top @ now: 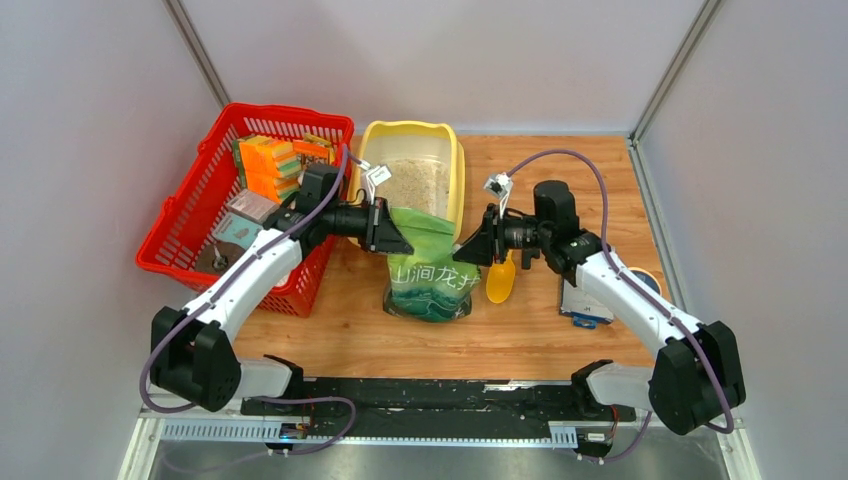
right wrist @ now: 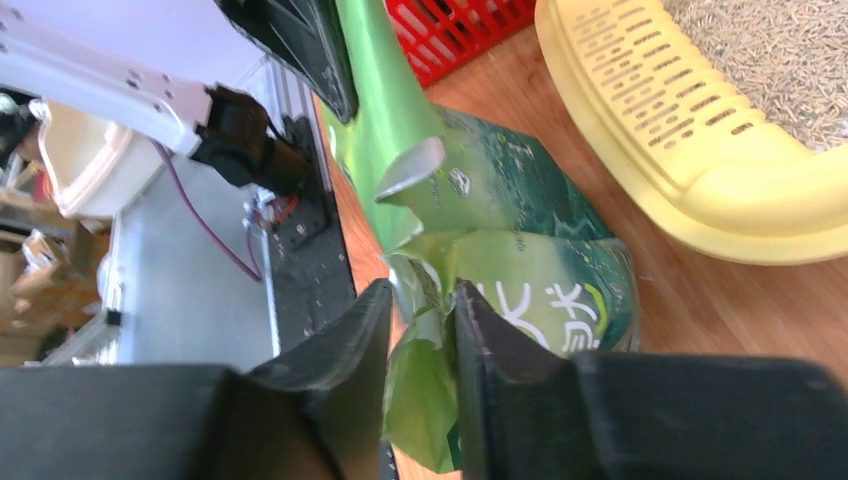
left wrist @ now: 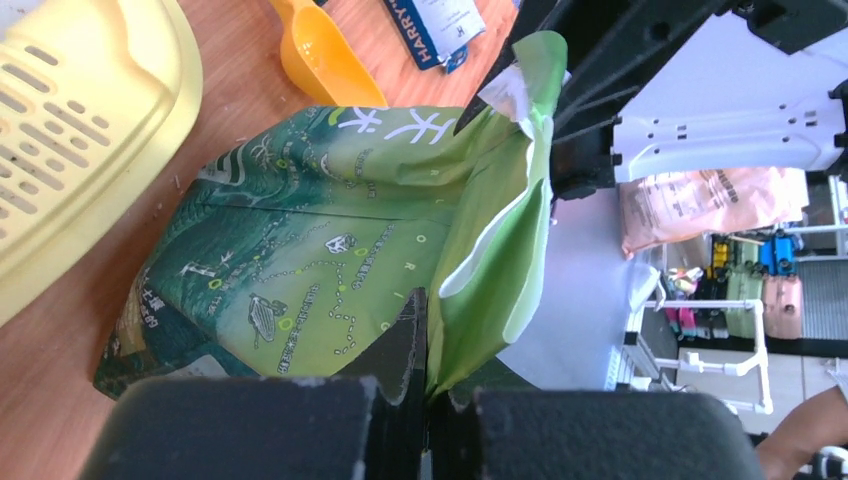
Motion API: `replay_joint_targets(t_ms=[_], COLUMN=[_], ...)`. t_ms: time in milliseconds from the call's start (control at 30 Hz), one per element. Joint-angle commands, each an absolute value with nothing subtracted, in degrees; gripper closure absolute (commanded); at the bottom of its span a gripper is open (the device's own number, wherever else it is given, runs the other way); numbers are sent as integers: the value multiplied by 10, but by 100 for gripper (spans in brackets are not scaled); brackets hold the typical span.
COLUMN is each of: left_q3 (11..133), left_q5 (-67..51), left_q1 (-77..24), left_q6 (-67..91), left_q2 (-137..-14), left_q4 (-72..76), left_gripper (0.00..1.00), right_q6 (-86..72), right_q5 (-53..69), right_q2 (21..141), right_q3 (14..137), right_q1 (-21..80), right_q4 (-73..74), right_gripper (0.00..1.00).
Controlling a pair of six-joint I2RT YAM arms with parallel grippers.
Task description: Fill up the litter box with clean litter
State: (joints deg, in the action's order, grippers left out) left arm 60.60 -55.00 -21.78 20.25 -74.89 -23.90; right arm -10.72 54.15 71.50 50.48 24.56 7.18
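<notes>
The pale yellow litter box (top: 456, 180) stands at the back middle with clean litter (top: 415, 185) in it; it also shows in the left wrist view (left wrist: 80, 150) and the right wrist view (right wrist: 700, 190), where the litter (right wrist: 780, 60) is seen. The green pouch (top: 432, 275) stands just in front of it. My left gripper (top: 395, 240) is shut on the pouch's top left edge (left wrist: 300, 250), jaws (left wrist: 435, 350) pinching the film. My right gripper (top: 470, 250) is at the top right corner, slightly open (right wrist: 422, 295), with the crumpled pouch edge (right wrist: 530, 240) between the fingers.
A red mesh basket (top: 190, 240) with sponges and boxes stands at the left, beside my left arm. An orange scoop (top: 500, 282) lies right of the pouch, also in the left wrist view (left wrist: 325, 60). A blue-white packet (top: 585, 305) lies under my right arm.
</notes>
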Motion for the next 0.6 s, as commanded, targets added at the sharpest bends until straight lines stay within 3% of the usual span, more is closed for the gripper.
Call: replay_joint_targets(t_ms=[0,33,567], left_q3=[632,632,595], left_q5=[-558,-559,-577], left_q1=[-221,-220,-184], left_q6=[268,273,324], left_q2=[-758,-759,-769], left_q4=[-152,-150,-101], left_gripper=[100,100,100], right_q6=[-186,-207,-212], right_q5=[561,557,518], right_q2=[688,689,693], right_q3=[484,479,434], right_q1=[248,249,250], right_q4=[-42,-74,-138], right_gripper=[65,59,46])
